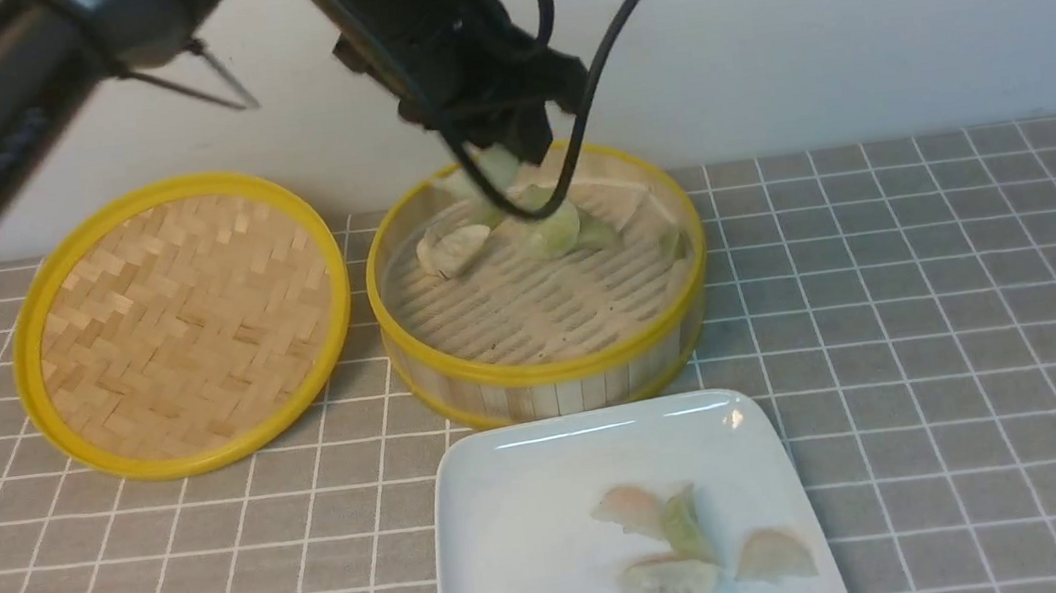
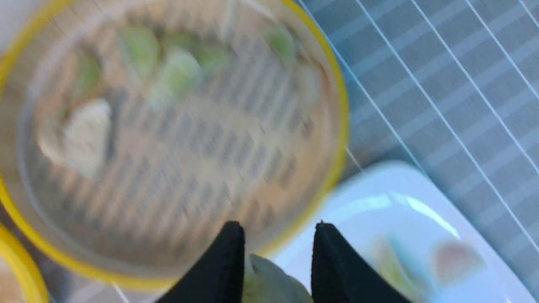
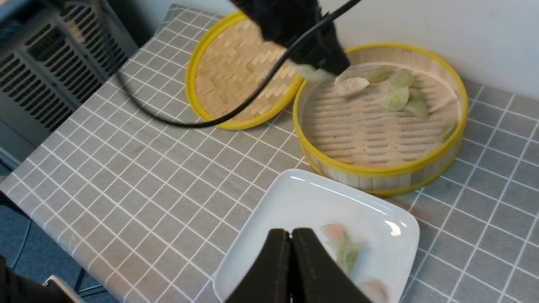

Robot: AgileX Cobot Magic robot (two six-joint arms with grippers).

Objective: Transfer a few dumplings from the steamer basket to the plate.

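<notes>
The left gripper (image 2: 278, 229) is gripping a pale greenish dumpling (image 2: 263, 284) between its two black fingers (image 2: 227, 261), with the jaws standing narrow and closed on it. In the front view this gripper is hanging over the far rim of the steamer basket (image 1: 547, 370), and the held dumpling is lifted clear of the slatted floor. The left wrist view is blurred.

The steamer basket is standing near the far edge of the table (image 1: 946, 336), close to the wall. A whitish dumpling (image 1: 454, 248) and several green dumplings (image 1: 555, 228) are lying on the far part of its floor. One small green piece (image 1: 673, 243) is resting against its right wall.

The white plate (image 1: 513, 500) is lying at the near edge of the table, just beside the basket. Four dumplings are lying on its right half: a pinkish one (image 1: 626, 506), a green one (image 1: 685, 524), and two pale ones (image 1: 669, 581) (image 1: 774, 556).

The right gripper (image 3: 290, 232) is holding nothing, with its fingers pressed together and the plate showing just beyond them.

The woven bamboo lid (image 1: 178, 319) is leaning against the wall just beside the basket, on its left.
</notes>
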